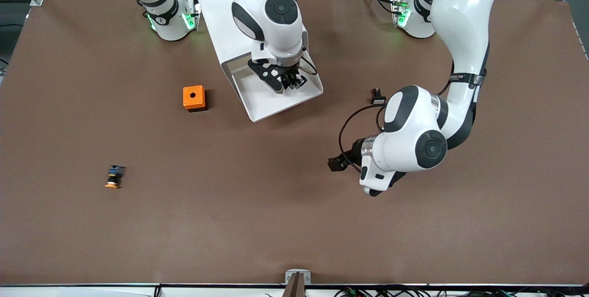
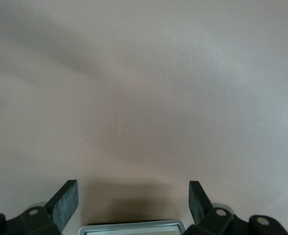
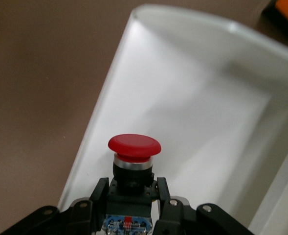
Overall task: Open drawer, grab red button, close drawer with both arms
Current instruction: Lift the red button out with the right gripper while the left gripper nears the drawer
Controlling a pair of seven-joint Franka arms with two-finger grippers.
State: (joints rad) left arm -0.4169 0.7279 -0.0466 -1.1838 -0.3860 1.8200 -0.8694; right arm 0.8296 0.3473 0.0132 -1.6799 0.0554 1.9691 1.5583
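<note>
The drawer [image 1: 267, 103] stands pulled out of the white cabinet [image 1: 221, 2], its white tray open toward the front camera. My right gripper [image 1: 286, 79] is over the tray, shut on the button [image 3: 134, 146], whose red cap points away from the wrist. In the right wrist view the fingers [image 3: 100, 188] clamp the button's black body over the tray [image 3: 197, 112]. The front view hides the button under the gripper. My left gripper [image 1: 338, 163] is open and empty over bare table toward the left arm's end; the left wrist view [image 2: 132, 196] shows brown mat and, at the bottom edge, a pale thing with a grey rim between its jaws.
An orange box with a round hole [image 1: 194, 98] sits beside the drawer toward the right arm's end. An orange-capped button [image 1: 113, 177] lies nearer the front camera. A small black part [image 1: 378, 96] lies by the left arm.
</note>
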